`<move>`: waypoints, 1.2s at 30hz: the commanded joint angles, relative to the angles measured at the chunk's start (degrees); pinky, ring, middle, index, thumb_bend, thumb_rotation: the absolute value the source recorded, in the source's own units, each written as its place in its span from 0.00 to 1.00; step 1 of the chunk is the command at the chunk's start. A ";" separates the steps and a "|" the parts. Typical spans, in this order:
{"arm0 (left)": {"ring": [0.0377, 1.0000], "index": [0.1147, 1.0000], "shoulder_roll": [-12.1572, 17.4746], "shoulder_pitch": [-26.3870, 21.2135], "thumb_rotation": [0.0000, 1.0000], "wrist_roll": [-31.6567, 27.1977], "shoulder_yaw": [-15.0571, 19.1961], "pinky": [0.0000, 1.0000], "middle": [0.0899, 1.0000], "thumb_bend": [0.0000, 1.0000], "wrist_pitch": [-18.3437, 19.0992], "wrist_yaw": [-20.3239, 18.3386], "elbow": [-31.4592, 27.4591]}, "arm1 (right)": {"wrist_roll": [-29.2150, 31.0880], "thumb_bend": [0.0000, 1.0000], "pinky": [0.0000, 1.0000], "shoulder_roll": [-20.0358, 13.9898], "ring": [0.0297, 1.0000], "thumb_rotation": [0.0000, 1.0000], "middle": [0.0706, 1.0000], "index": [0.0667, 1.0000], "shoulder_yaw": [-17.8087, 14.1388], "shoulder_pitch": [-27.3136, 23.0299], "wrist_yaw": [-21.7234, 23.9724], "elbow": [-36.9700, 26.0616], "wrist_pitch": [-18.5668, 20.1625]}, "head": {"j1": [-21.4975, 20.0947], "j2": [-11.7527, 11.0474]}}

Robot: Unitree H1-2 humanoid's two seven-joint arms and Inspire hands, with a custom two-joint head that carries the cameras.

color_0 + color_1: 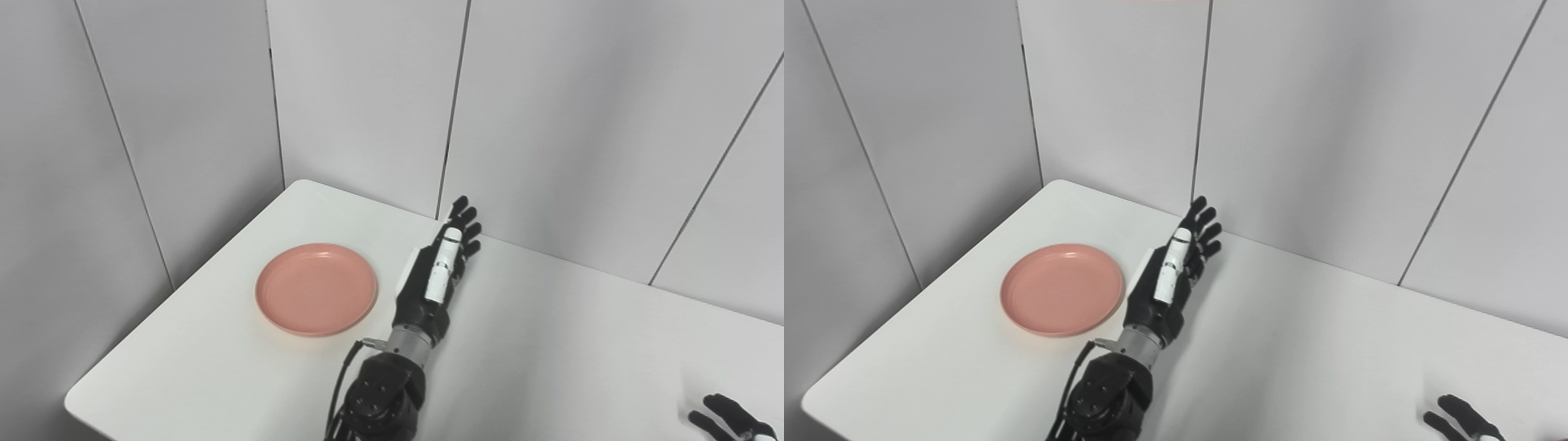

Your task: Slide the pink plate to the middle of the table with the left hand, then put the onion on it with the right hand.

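Left eye view shows the left hand [438, 269] stretched out flat above the white table [551, 343], its fingers [465, 223] straight, spread a little apart and gripping nothing. The fingertips point toward the far edge of the table, where the grey wall panels [367, 92] rise. A white segment, probably the thumb, runs along the top of the hand. The black forearm [383, 392] enters from the bottom edge, with a cable looping beside the wrist.

The pink plate [316, 289] lies flat on the table on the outer side of the left hand, away from the robot's middle. Its rim sits just beside the palm with a narrow strip of white table between them, so plate and hand are apart. The plate is level with the palm and wrist rather than with the fingertips, which reach well beyond its far rim. Nothing lies on it.

The right hand [1461, 419] shows only at the bottom right corner of both views, well apart from the left fingers and the plate. Only a few dark fingers are visible, slightly separated; whether the hand is open or closed cannot be told. The onion shows in neither view.
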 commanded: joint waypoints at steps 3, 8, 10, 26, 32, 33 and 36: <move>0.97 0.96 1.05 -2.96 1.00 0.12 1.51 0.99 0.99 0.43 0.46 0.43 -3.89 | 0.31 0.32 0.30 0.56 0.68 0.85 0.74 0.65 0.05 0.25 -0.12 -0.12 0.91 | 0.22 0.07; 0.98 0.97 2.87 -3.76 1.00 -0.15 4.53 1.00 0.99 0.41 0.50 0.93 -5.47 | 0.94 0.33 0.31 0.41 0.68 0.83 0.74 0.65 -0.10 0.10 0.35 0.61 0.35 | 0.36 0.05; 0.99 0.98 3.64 -4.27 1.00 -0.30 5.54 1.00 1.00 0.41 0.75 0.94 -5.87 | 1.08 0.33 0.31 0.33 0.68 0.82 0.74 0.65 -0.11 0.04 0.40 0.66 0.44 | 0.44 -0.03; 0.99 0.99 6.91 -7.35 1.00 -1.19 12.13 1.00 1.00 0.41 -0.75 3.67 -2.54 | 0.20 0.35 0.28 0.47 0.69 0.84 0.75 0.64 0.28 0.36 -0.08 -0.44 1.68 | 0.54 0.29; 0.99 0.98 8.70 -7.77 1.00 -0.06 14.06 1.00 1.00 0.41 -1.51 5.35 -1.49 | 0.83 0.34 0.31 0.36 0.69 0.82 0.74 0.64 -0.18 0.19 0.03 0.18 1.32 | 0.78 0.50; 0.99 0.99 8.93 -7.79 1.00 -0.05 14.21 1.00 1.00 0.41 -1.52 5.56 -1.37 | 0.79 0.33 0.30 0.38 0.68 0.82 0.74 0.64 -0.18 0.20 -0.07 0.08 1.45 | 0.76 0.50; 1.00 0.99 9.78 -7.91 1.00 0.30 14.86 1.00 1.00 0.40 -1.10 6.17 -1.06 | 0.78 0.33 0.30 0.08 0.69 0.84 0.75 0.64 -0.07 0.18 0.27 0.35 0.86 | 0.76 0.59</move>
